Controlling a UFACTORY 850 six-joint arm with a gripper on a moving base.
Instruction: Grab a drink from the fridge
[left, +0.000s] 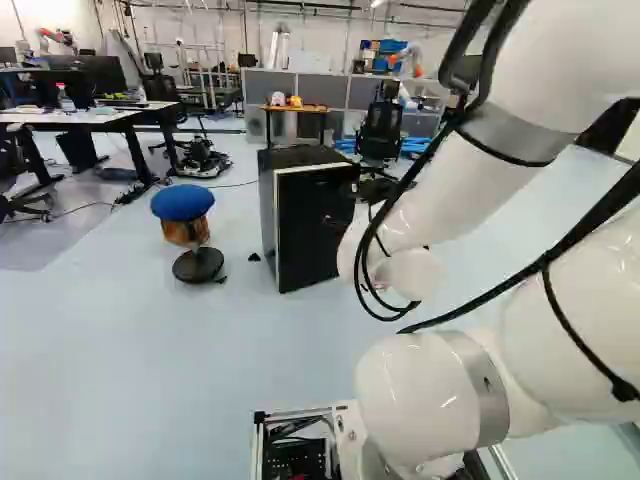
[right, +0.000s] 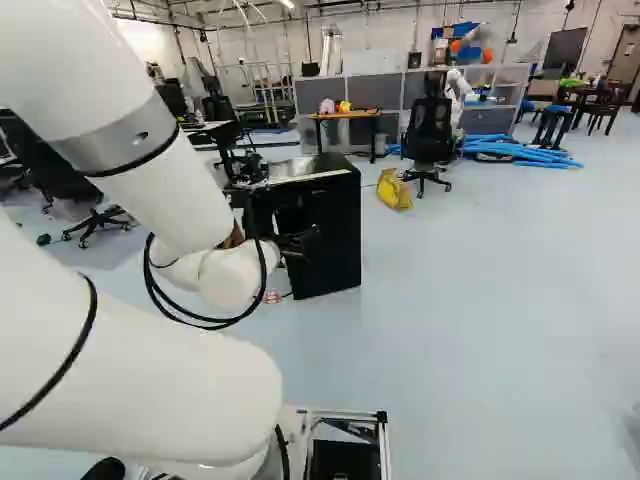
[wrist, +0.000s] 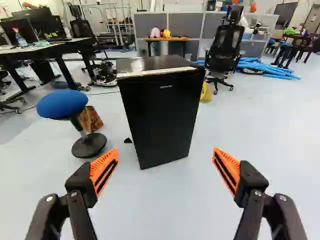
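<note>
While the pincer (wrist: 166, 151) gapes wide, holding nothing, probably ready for the door (wrist: 161, 122), a shut black fridge (wrist: 160, 102) stands on the floor (wrist: 160, 205) ahead of it, any drink presumably hidden inside.

I have open floor (wrist: 162, 200) up to the fridge (wrist: 162, 120). Blue stool (wrist: 62, 104) obstructs near one flank; office chair (wrist: 225, 47) stands behind, past the other.
</note>
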